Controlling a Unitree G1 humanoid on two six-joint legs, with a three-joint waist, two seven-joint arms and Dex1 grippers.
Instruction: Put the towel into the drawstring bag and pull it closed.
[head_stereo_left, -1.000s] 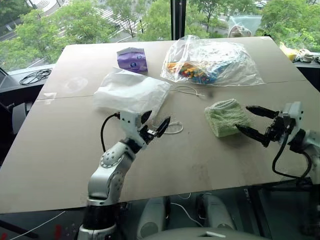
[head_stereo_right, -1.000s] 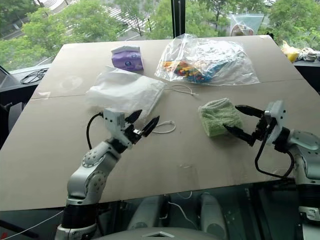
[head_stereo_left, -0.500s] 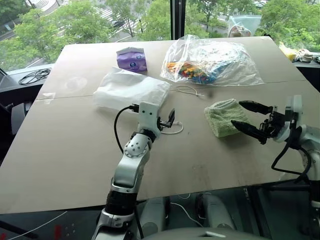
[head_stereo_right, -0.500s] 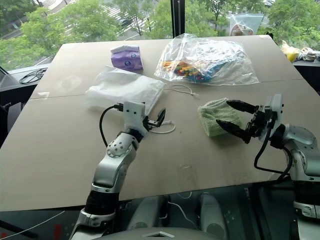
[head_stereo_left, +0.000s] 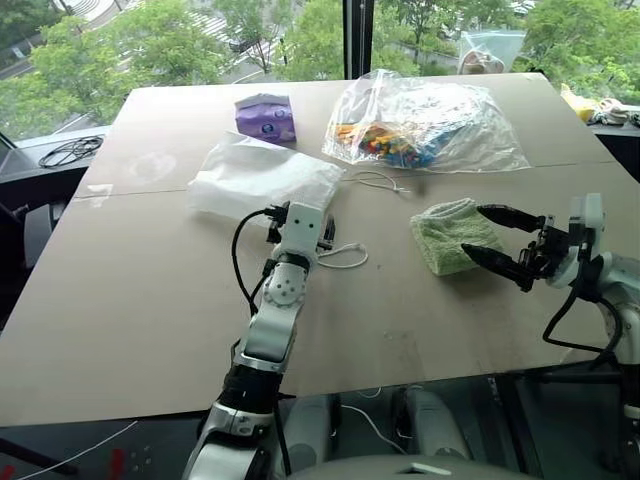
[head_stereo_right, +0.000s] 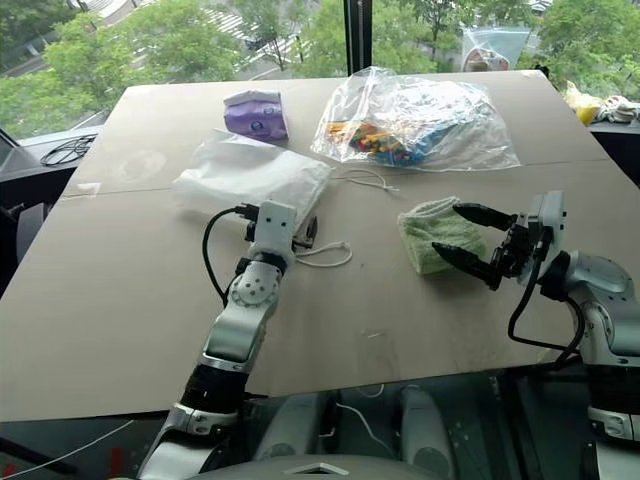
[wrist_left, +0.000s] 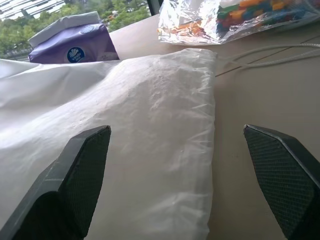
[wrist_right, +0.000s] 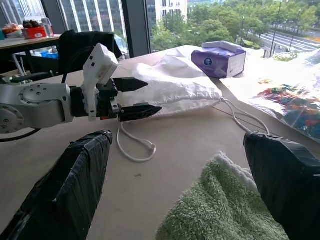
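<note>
My left gripper has swung forward since a second ago: then it pointed off toward my right, short of the bag, and now it lies straight ahead with its fingers spread wide and holding nothing, their tips at the near edge of the drawstring bag. My right gripper has drifted a little toward the towel; its fingers are also released and wide apart, the tips right at the towel's edge, grasping nothing. The bag lies flat and white on the table, its white cord looping on the bare surface just beside my left fingers, and a second strand trails from its mouth toward the large clear plastic bag of coloured pieces. The towel sits to my right, well apart from the bag, untouched in place. A purple packet rests behind the bag. The table is a plain tan board with a seam across it, set against windows full of green trees; black cables lie on a ledge to my left.
</note>
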